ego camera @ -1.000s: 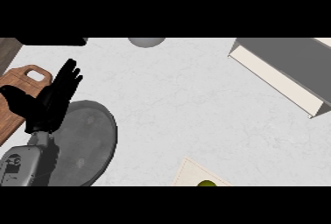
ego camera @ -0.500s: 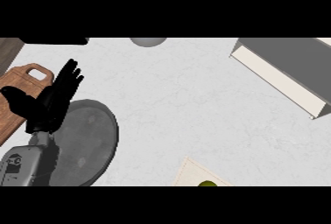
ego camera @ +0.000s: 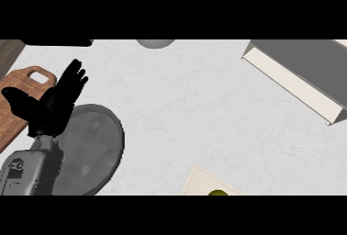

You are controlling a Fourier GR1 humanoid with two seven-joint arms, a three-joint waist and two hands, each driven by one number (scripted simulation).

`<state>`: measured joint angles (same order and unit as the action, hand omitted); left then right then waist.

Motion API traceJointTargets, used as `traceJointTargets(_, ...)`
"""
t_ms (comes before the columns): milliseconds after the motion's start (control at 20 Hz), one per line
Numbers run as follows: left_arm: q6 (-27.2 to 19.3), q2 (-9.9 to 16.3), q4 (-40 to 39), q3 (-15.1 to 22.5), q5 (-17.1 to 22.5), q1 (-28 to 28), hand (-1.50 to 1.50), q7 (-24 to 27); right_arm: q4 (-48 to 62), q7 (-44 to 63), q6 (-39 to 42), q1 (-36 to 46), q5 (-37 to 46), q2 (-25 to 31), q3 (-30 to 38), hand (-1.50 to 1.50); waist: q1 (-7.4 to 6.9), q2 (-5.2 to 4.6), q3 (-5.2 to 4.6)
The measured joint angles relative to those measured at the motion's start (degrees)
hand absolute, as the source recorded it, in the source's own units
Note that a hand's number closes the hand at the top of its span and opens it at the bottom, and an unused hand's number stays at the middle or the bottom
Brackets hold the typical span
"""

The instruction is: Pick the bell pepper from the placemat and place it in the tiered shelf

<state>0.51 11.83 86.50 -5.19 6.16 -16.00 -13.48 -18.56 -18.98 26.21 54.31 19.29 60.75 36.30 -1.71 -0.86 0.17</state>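
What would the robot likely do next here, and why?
Probably bring a hand to the bell pepper, barely showing on the placemat at the lower edge. The left hand rests open at the left; the tiered shelf holds nothing visible.

One hand, one plate, one board (wooden), one shelf.
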Motion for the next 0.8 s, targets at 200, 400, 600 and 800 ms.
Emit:
traceJointTargets(200, 0.3, 0.34, 0.17, -0.47, 0.09, 0.76, 0.0, 0.65, 3.29, -3.29, 6.39, -2.91, -1.18, 5.82, 1.65, -1.5, 0.05, -0.09, 0.12)
traceJointTargets(400, -0.23, -0.34, 0.95, -0.03, -0.14, 1.16, 0.0, 0.31, 5.69, -5.85, 11.38, -5.63, -2.73, 9.65, 3.37, -1.5, 0.23, -0.11, 0.24)
traceJointTargets(600, -0.12, -0.53, -0.24, -0.28, -0.06, 1.0, 0.0, 1.01, 5.39, -7.47, 12.91, -8.05, -3.63, 11.44, 3.86, -1.5, 0.59, -0.17, 0.3)
traceJointTargets(800, -0.24, -0.27, -0.3, -0.58, -0.07, 0.61, 0.0, 0.71, 2.87, -10.25, 12.86, -10.61, -3.65, 12.07, 2.98, -1.5, 0.87, 0.0, 0.33)
